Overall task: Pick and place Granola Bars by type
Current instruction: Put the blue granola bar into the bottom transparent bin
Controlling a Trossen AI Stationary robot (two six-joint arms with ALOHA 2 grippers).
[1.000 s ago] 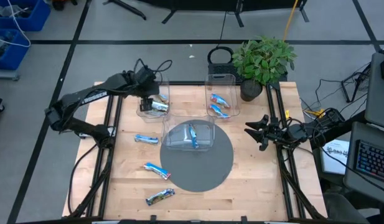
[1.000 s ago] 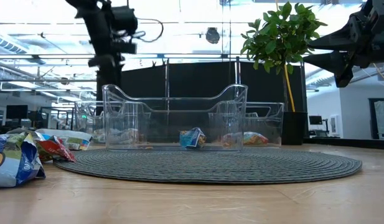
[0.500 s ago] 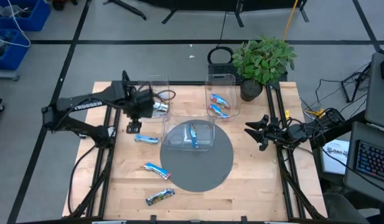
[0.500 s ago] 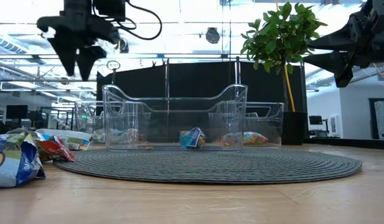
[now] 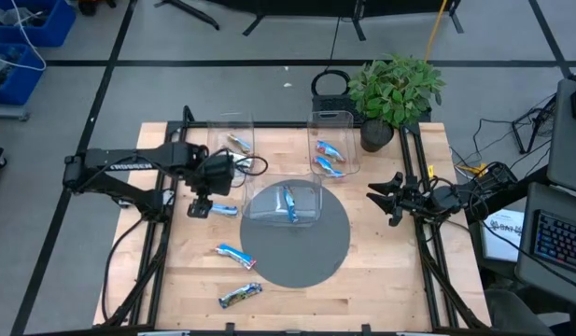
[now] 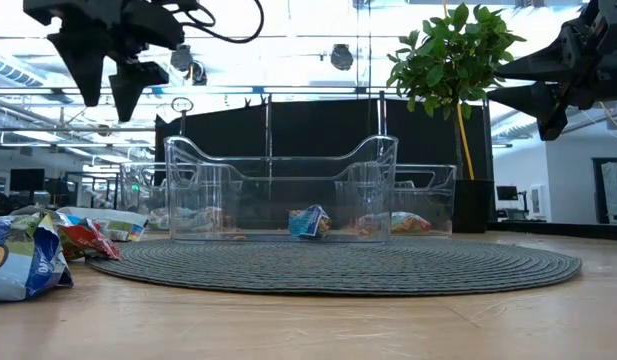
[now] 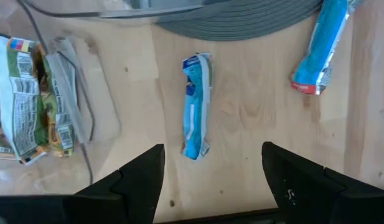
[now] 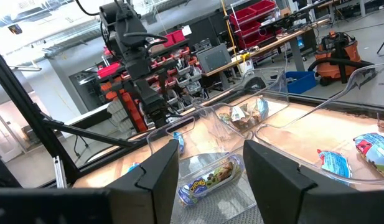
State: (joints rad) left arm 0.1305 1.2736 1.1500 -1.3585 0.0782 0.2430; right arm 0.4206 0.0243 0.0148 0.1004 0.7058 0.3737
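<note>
Now the left gripper (image 5: 200,207) hangs above the wooden table (image 5: 381,280), just left of the round grey mat (image 5: 311,257), with its two fingers (image 7: 142,177) spread apart and nothing between them. Straight below it, in the left wrist view, lies a blue bar (image 7: 195,106) on the bare wood beside the mat's edge. A second blue bar with a red end (image 7: 320,46) lies near it, and green and tan bars show off to the other side behind clear plastic.

On the mat stands a clear bin (image 5: 284,203) with one blue bar (image 5: 288,201) inside. Beyond the mat, a bin on the left (image 5: 233,140) holds green and tan bars (image 5: 237,143), and a bin on the right (image 5: 331,140) holds two blue and red bars (image 5: 327,157). Nearer than the mat, at its left, a blue bar (image 5: 234,254) and a green-marked bar (image 5: 240,295) lie loose on the wood.

Off the mat's right side the right gripper (image 5: 392,198) waits in the air near a potted plant (image 5: 394,89), its fingers (image 8: 157,177) parted and empty.
</note>
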